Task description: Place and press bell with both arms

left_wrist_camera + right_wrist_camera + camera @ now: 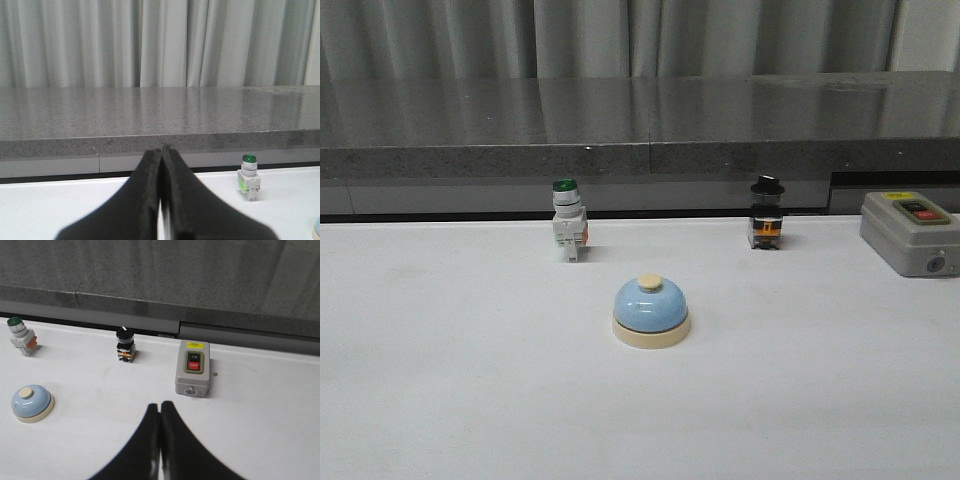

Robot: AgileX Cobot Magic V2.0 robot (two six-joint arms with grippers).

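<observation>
The bell (651, 311), light-blue dome on a cream base with a cream button, stands on the white table near the middle in the front view. It also shows in the right wrist view (32, 403), and its edge peeks into the left wrist view (316, 229). No arm shows in the front view. My left gripper (161, 149) is shut and empty, held above the table, apart from the bell. My right gripper (160, 405) is shut and empty, also apart from the bell.
A green-capped white push-button switch (568, 220) stands behind the bell to the left, a black-knobbed switch (766, 212) behind to the right. A grey ON/OFF switch box (910, 232) sits at the far right. A grey stone ledge (640, 120) runs along the table's back.
</observation>
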